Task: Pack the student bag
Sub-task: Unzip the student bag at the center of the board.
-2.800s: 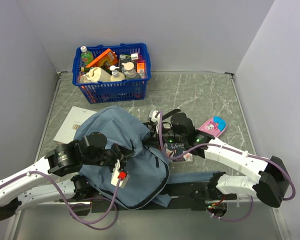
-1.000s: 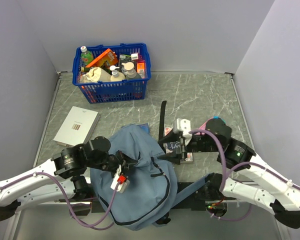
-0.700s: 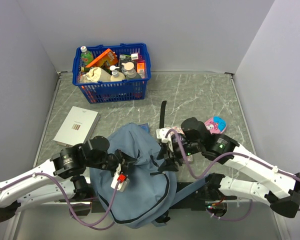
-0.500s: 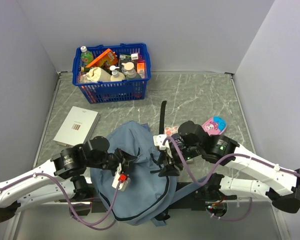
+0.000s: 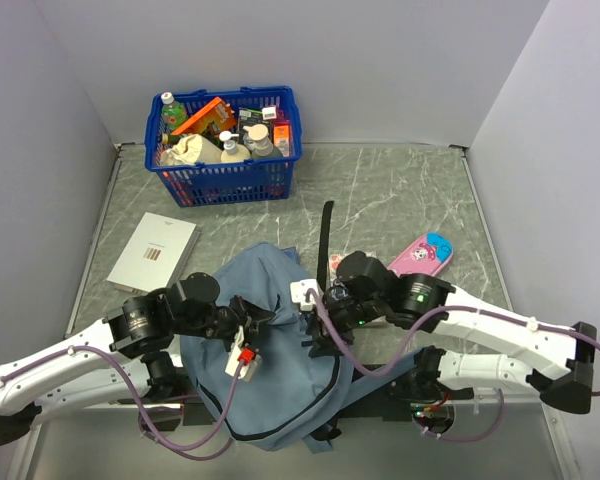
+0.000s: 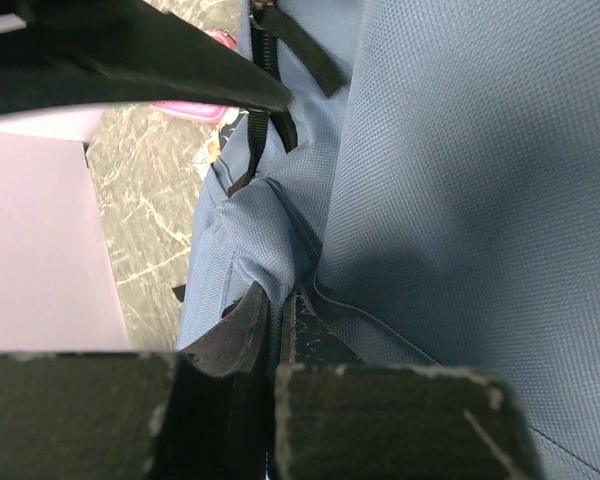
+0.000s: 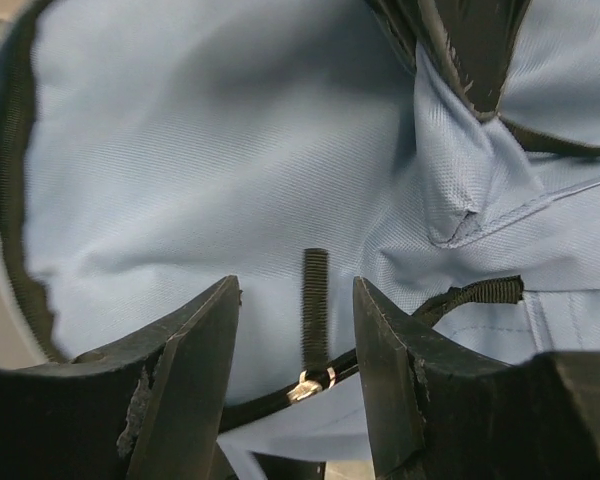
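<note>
The student bag (image 5: 280, 380) is slumped at the near middle of the table (image 5: 400, 190), right between the 2 arms, with its lower end hanging over the dark rail where they're bolted down. One black strap (image 5: 326, 240) sticks out from its top toward the back.

The left gripper (image 5: 242, 322) is clenched on a fold of the bag's grey-blue fabric; up close (image 6: 280, 335) you can see the cloth bunched between the pads. The right gripper (image 5: 315, 335) sits on the bag's right side. Its jaws are parted (image 7: 298, 330), with a thin black zipper pull (image 7: 315, 300) in the gap and daylight on both sides, so it isn't gripping anything.

A pink pencil case (image 5: 425, 252) lies just right of the bag, and a white booklet (image 5: 153, 250) lies off to its left. A blue basket (image 5: 230, 182) stuffed with bottles and packets sits at the back left.

The tabletop is grey-green marble with white veins, boxed in by 3 plain pale walls (image 5: 330, 60).
</note>
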Motion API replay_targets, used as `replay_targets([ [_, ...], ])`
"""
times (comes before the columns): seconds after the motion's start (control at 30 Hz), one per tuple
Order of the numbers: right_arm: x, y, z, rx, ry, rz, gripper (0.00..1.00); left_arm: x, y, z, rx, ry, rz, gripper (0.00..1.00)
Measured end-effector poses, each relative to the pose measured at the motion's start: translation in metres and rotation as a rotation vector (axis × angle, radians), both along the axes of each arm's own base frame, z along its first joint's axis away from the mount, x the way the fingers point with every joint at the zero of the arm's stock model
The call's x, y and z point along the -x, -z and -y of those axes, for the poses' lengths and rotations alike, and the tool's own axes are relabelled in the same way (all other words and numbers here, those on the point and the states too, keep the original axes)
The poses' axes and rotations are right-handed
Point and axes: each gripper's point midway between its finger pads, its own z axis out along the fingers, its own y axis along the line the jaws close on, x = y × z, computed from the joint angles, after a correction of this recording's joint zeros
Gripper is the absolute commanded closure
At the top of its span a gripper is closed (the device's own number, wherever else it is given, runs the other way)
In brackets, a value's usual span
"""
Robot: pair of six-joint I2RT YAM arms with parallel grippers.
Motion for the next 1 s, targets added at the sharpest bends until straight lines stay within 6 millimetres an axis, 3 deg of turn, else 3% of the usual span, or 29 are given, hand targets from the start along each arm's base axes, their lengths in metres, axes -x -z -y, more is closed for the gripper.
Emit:
replay_targets([
  [0.13, -0.005, 0.013, -0.005, 0.037, 0.002, -0.014, 0.44, -0.001, 0.000, 0.000, -0.001, -0.003, 0.000, 0.99],
  [0.43, -0.003, 0.021, -0.010, 0.057, -0.019, -0.045, 0.48, -0.001, 0.000, -0.001, -0.001, -0.006, 0.001, 0.99],
  [0.53, 0.000, 0.024, -0.010, 0.067, -0.035, -0.066, 0.62, -0.002, 0.000, -0.001, -0.002, -0.006, 0.006, 0.99],
  [0.57, 0.001, 0.025, -0.010, 0.070, -0.038, -0.072, 0.78, -0.003, 0.000, -0.001, -0.002, -0.008, 0.009, 0.99],
  [0.6, 0.002, 0.026, -0.009, 0.073, -0.042, -0.073, 0.85, -0.003, 0.000, -0.001, -0.003, -0.011, 0.010, 0.99],
  [0.67, 0.002, 0.027, -0.008, 0.081, -0.042, -0.076, 0.93, -0.004, 0.001, -0.001, -0.004, -0.012, 0.014, 0.99],
  [0.77, 0.001, 0.028, -0.007, 0.089, -0.032, -0.073, 1.00, -0.005, 0.002, -0.002, -0.004, -0.014, 0.018, 0.99],
  [1.0, -0.018, 0.012, -0.003, 0.038, 0.068, 0.032, 1.00, -0.010, 0.003, -0.002, 0.003, -0.030, 0.030, 0.99],
])
